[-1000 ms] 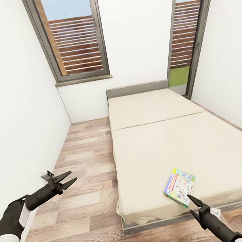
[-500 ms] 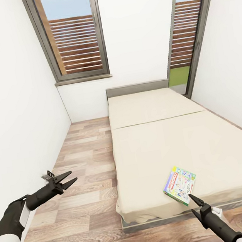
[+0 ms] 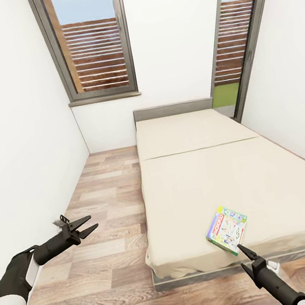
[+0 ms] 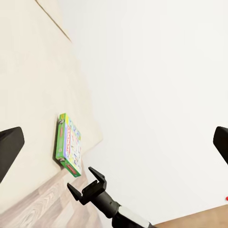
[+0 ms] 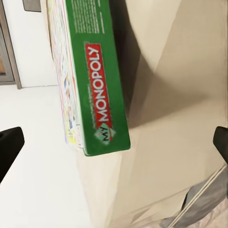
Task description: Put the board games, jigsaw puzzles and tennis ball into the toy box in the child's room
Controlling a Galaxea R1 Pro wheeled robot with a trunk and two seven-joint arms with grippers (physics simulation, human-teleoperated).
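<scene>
The My Monopoly board game (image 3: 227,230) lies flat on the bed (image 3: 216,182), close to the foot edge and toward the robot's right, its green side panel with the printed title turned toward the right wrist camera (image 5: 102,90). Only this one game shows on the bed here; the toy box and the counter it stands on are outside these views, so this looks like the reaching step of a fetch from the bed. The right gripper (image 3: 245,252) hangs just short of the box's near corner, pointed up at it from beyond the mattress edge, and its jaws are spread wide, to judge by the two dark fingertips at opposite borders of the right wrist picture with the box edge between them. That line-up probably suits closing on the thin edge of the box, since the flat lid offers nothing to pinch from above. The left gripper (image 3: 84,226) is held well apart over the wooden floor (image 3: 106,199) beside the bed, jaws open and empty, seemingly parked clear of the reach; from its wrist camera the game (image 4: 69,149) and the right gripper (image 4: 87,186) both show.
</scene>
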